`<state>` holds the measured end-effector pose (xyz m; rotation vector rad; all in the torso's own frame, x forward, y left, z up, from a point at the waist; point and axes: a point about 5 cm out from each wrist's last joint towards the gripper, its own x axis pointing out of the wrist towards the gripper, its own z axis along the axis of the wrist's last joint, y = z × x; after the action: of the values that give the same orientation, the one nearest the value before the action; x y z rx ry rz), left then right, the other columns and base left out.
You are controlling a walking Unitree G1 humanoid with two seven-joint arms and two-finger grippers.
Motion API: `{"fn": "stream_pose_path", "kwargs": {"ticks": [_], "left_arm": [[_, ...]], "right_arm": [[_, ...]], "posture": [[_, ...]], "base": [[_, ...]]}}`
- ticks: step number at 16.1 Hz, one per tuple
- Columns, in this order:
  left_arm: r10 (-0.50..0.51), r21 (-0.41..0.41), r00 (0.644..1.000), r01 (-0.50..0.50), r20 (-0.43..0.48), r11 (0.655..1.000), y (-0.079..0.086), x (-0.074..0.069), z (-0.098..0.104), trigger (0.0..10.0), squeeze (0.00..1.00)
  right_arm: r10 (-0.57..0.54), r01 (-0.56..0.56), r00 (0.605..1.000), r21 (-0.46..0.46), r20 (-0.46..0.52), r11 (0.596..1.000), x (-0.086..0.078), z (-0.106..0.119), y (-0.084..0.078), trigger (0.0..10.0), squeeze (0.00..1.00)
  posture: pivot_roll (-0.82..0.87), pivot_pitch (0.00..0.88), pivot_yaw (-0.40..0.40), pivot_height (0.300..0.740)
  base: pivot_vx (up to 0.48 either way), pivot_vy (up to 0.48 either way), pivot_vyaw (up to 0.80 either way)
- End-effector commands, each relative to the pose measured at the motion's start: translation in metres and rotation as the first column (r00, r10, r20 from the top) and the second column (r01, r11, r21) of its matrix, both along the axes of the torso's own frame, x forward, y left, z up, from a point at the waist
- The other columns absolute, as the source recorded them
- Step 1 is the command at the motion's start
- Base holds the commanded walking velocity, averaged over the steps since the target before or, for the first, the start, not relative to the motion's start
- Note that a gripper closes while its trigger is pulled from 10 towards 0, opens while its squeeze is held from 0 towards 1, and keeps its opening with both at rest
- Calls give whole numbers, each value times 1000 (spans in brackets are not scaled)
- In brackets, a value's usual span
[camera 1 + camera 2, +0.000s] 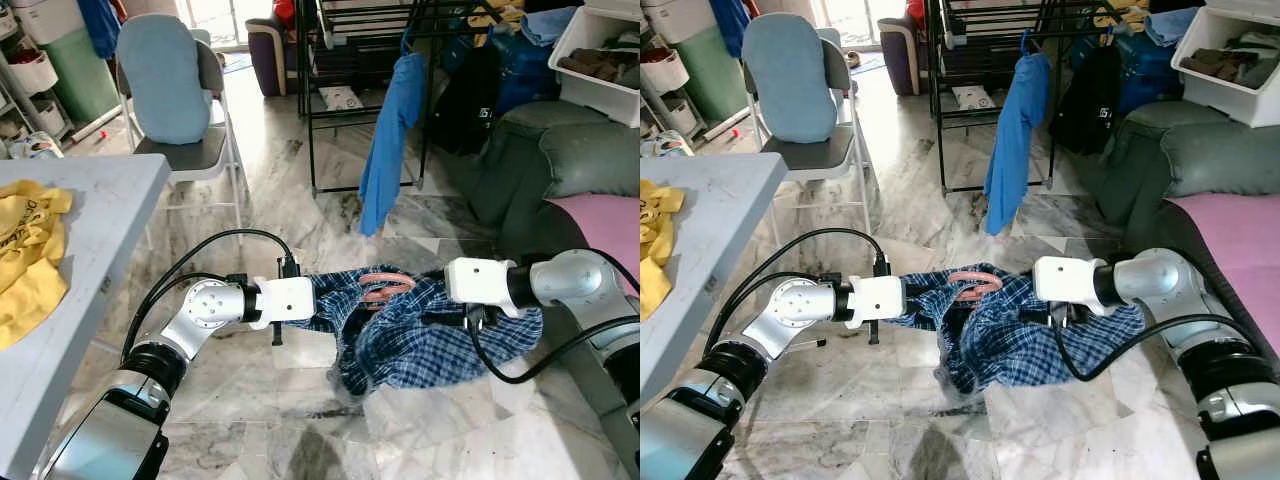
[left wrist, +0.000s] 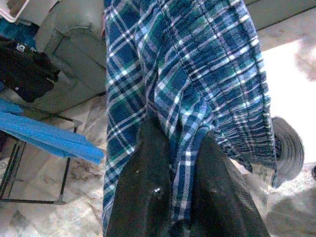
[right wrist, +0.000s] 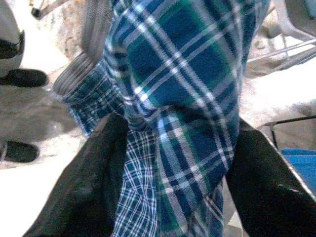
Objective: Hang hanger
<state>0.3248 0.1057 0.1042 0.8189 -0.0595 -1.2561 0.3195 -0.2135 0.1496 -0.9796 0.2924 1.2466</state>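
A blue plaid shirt (image 1: 420, 345) hangs between my two grippers a little above table height over the marble floor. At its collar a pink hanger (image 1: 385, 287) pokes out. My left gripper (image 2: 177, 133) is shut on one side of the shirt, the cloth pinched between its black fingers (image 2: 148, 173). On the opposite side my right gripper (image 3: 177, 128) is open, with the plaid cloth between its fingers (image 3: 94, 177). In the eye views both sets of fingers are buried in the cloth. A black clothes rack (image 1: 360, 40) stands ahead, with a blue garment (image 1: 390, 140) hanging from it.
A grey table (image 1: 100, 230) with a yellow cloth (image 1: 25, 260) stands at my left. A folding chair with a blue cushion (image 1: 175, 90) is behind it. A green sofa (image 1: 560, 170) and a white bin (image 1: 600, 60) are at the right. Bare marble floor lies between me and the rack.
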Motion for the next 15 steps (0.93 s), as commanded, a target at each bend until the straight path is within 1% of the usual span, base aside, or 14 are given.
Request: {"fn": "stream_pose_path", "kwargs": {"ticks": [1, 2, 5, 7, 9, 15], "left_arm": [[-30, 1, 999, 30, 27, 1000, -2, 0, 6, 0, 0], [-30, -1, 999, 30, 30, 1000, -2, 0, 7, 0, 0], [-29, -4, 999, 29, 32, 1000, -2, 0, 7, 0, 0], [-29, -5, 999, 29, 32, 1000, -2, 1, 7, 0, 0], [-25, -12, 999, 26, 35, 1000, -3, 1, 8, 0, 0], [-4, -16, 999, 5, 35, 1000, -1, 3, 8, 0, 0]], "right_arm": [[20, -21, 999, -40, -33, 999, -2, -2, -3, 0, 0], [20, -24, 998, -63, -64, 998, -7, -8, -7, 0, 0], [11, -16, 997, -63, -76, 998, -9, -13, -9, 0, 0], [-2, -5, 997, -84, -83, 996, -9, -18, -13, 0, 0], [-19, 13, 997, -90, -71, 996, -9, -21, -15, 0, 0], [-14, 10, 998, -76, -56, 997, -7, -23, -10, 0, 0]], "posture": [[-144, 0, 2, 740], [-143, 0, 1, 740], [-143, 0, 1, 740], [-144, 0, 1, 740], [-144, 0, 1, 740], [-139, 0, 2, 740]], "base": [[0, 0, 0], [0, 0, 0], [0, 0, 0], [0, 0, 0], [0, 0, 0], [0, 0, 0]]}}
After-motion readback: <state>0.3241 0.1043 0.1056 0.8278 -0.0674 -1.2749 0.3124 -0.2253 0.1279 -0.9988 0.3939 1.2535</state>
